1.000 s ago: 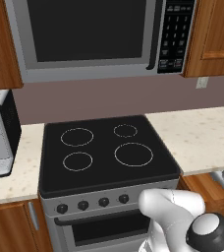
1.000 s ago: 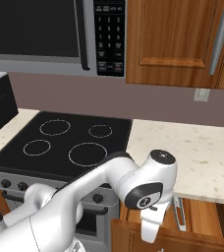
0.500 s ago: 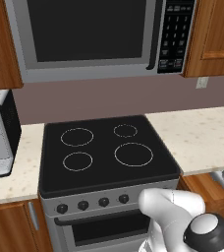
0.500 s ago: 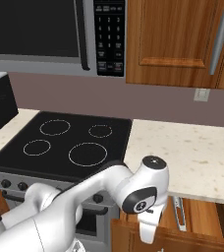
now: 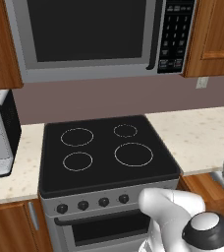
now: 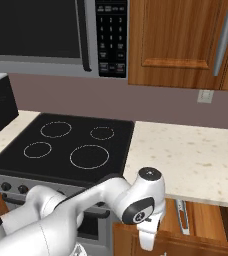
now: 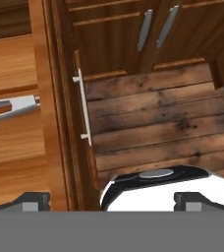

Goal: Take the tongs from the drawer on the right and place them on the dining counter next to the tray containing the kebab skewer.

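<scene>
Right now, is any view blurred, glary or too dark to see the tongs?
Hand view: sharp, evenly lit, no glare; tongs cut off at the left edge inside the open drawer. Right base view: tongs lie dim in shadow under the counter. Left base view: crisp, flat lighting.

Light-grey metal tongs [image 7: 11,109] in the smooth wooden drawer [image 7: 15,162] (silver bar handle).

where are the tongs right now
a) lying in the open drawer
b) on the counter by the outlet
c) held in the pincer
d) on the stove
a: the tongs lie inside the open drawer under the counter edge, and the hand view shows one end on the drawer floor, apart from the pincer.
</scene>
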Robot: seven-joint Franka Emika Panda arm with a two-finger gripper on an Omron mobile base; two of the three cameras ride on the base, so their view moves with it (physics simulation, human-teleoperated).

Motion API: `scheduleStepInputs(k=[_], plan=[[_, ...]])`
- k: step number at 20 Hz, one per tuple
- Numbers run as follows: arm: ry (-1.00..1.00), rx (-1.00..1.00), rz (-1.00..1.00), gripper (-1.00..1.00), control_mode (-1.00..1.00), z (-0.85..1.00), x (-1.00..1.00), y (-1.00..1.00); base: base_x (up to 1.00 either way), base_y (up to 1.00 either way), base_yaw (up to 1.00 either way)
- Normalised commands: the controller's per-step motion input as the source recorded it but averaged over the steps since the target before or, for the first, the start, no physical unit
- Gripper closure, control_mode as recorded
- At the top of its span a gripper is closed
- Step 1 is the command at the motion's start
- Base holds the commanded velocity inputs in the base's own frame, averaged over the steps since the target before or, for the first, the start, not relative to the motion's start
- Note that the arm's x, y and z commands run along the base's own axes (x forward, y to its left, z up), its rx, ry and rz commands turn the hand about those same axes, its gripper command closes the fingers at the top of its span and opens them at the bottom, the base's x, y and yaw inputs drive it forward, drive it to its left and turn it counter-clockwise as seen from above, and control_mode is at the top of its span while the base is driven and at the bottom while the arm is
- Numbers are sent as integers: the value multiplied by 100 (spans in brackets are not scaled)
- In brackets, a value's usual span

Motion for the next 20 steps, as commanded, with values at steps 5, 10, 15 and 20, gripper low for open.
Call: scheduleStepInputs(k=[5, 10, 15, 20], plan=[[0, 0, 0, -100, -100, -28, 18, 0, 0, 0, 0], [0, 0, 0, -100, -100, -22, 20, 0, 0, 0, 0], [1, 0, 2, -100, -100, -18, 29, -11, 0, 0, 0], [8, 0, 9, -100, -100, -7, 13, -41, 0, 0, 0]])
